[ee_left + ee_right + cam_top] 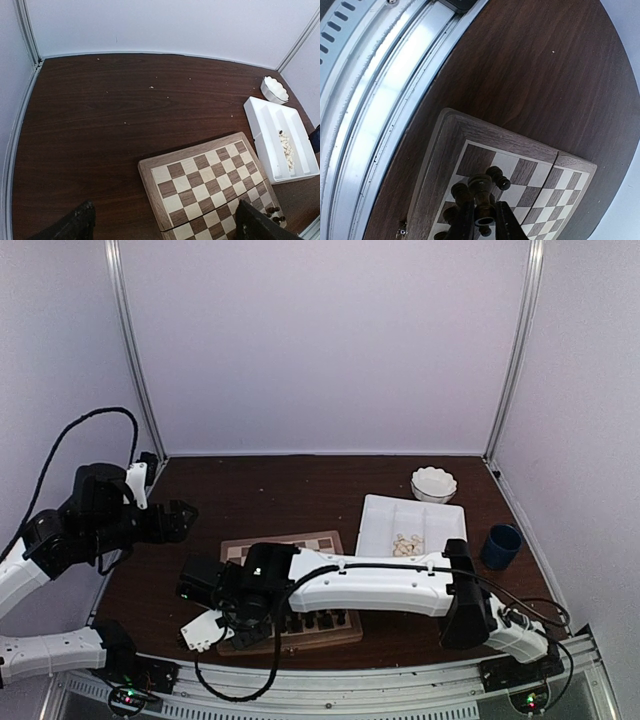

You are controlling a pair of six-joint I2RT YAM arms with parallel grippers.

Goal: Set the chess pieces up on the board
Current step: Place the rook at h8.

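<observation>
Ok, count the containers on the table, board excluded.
3: a white divided tray right of the board, a small white bowl just beyond it, and a blue cup to the tray's right. The right arm could hide more.

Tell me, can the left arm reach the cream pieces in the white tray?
Probably not easily. The left gripper sits far left, the cream pieces lie in the white tray far right, and the right arm, holding a dark piece, stretches over the board between them.
</observation>
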